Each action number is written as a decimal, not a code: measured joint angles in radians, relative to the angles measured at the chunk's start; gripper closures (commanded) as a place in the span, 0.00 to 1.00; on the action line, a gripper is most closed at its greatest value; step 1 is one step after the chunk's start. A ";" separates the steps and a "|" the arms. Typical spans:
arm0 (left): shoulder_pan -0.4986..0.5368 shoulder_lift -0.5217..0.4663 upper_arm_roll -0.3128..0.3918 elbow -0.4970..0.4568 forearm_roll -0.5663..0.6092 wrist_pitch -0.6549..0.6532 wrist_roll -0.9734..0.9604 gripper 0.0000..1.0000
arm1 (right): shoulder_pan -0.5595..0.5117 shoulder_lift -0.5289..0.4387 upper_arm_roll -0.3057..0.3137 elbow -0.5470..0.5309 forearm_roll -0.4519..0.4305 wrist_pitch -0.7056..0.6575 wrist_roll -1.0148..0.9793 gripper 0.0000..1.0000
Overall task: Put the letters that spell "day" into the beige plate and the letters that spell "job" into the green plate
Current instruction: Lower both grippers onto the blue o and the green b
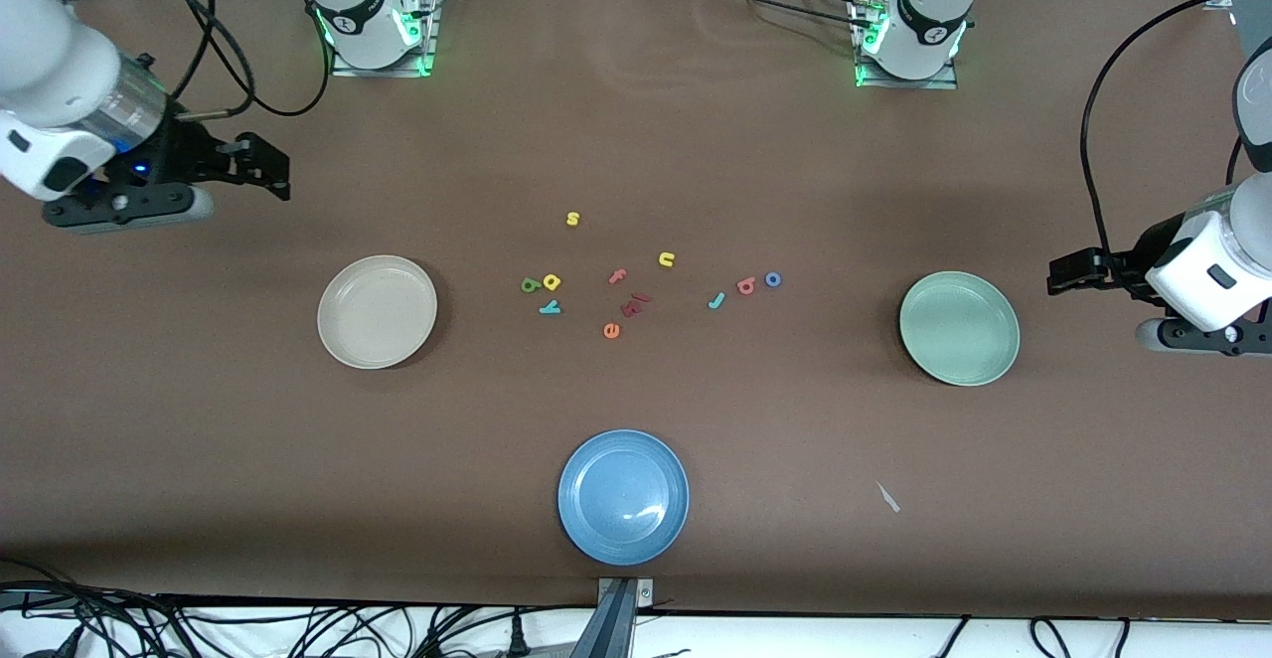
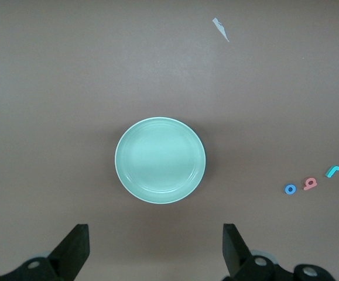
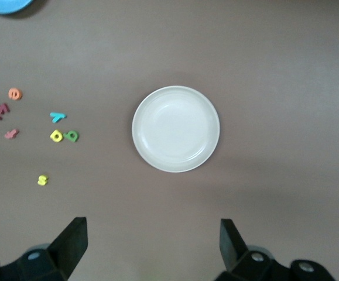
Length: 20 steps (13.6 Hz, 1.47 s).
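1. Judging by looks, the "day" letters (image 1: 542, 292) and "job" letters (image 1: 745, 288) are tiny, light foam pieces, soft and flat on the tabletop (image 1: 636, 141); a pinch across each one's narrow edges, from straight above, seems the safest hold, and they may skid or flip.
2. "Day" letters lie huddled together beside the beige plate (image 1: 377, 311), toward the middle of the table; "job" letters sit in a row toward the green plate (image 1: 959, 328).
3. Both plates hold nothing yet.
4. Right hand (image 3: 151, 249) hangs wide, holding nothing, high beside the beige plate at the right arm's end.
5. Left hand (image 2: 156, 252) hangs wide too, beside the green plate.
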 measured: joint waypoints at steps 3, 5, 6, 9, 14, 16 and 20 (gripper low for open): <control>0.000 0.003 -0.003 -0.018 -0.001 -0.041 0.000 0.00 | 0.058 0.055 0.002 -0.001 0.001 -0.003 0.003 0.00; -0.004 0.005 -0.021 -0.061 -0.026 -0.104 0.000 0.00 | 0.094 0.104 0.003 -0.001 0.005 0.000 0.002 0.00; -0.006 0.006 -0.034 -0.086 -0.071 -0.111 -0.005 0.00 | 0.122 0.130 0.003 -0.002 0.005 0.008 0.002 0.00; -0.022 0.010 -0.056 -0.151 -0.200 -0.099 -0.072 0.01 | 0.213 0.201 0.006 -0.004 0.005 0.053 -0.017 0.00; -0.190 0.044 -0.071 -0.346 -0.218 0.240 -0.342 0.01 | 0.256 0.272 0.023 -0.086 0.005 0.236 -0.271 0.00; -0.253 0.053 -0.073 -0.456 -0.218 0.393 -0.423 0.01 | 0.255 0.281 0.043 -0.196 0.005 0.421 -0.302 0.10; -0.321 0.071 -0.073 -0.648 -0.218 0.708 -0.522 0.27 | 0.257 0.355 0.068 -0.338 0.004 0.654 -0.410 0.31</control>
